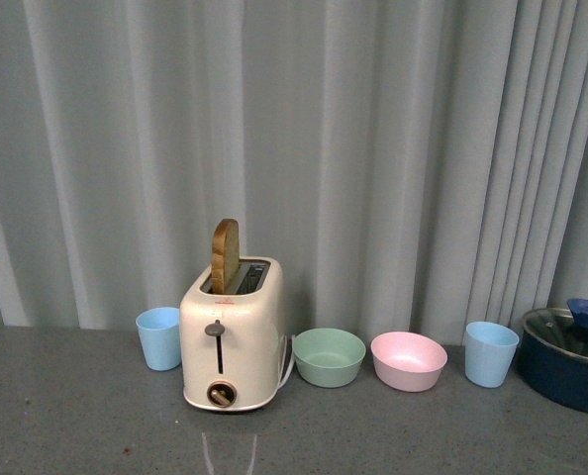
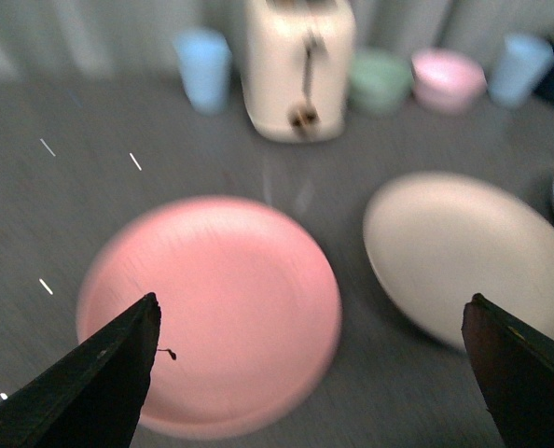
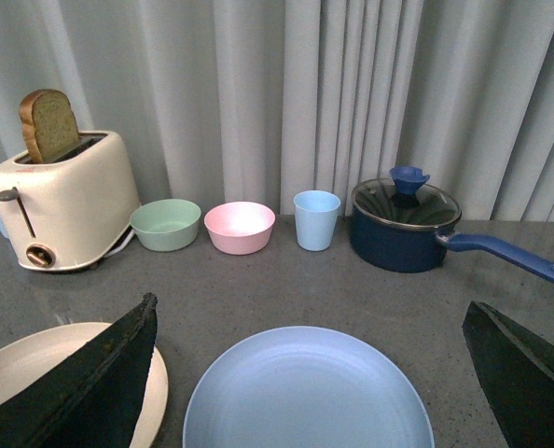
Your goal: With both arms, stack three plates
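- Left jaws, spread wide and empty, hang above the round matte pink plate (image 2: 212, 313) on the grey surface (image 2: 72, 140).
- Right jaws, equally wide, hang above the round light blue plate (image 3: 305, 392).
- The round cream-beige plate (image 2: 463, 252) lies between them.

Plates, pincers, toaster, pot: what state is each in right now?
pink plate: lying flat, unstacked, empty
cream plate: lying flat, unstacked, empty
blue plate: lying flat, unstacked, empty
left pincer: open, holding nothing
right pincer: open, holding nothing
toaster: lever up, bread slice sticking out
pot: lid on
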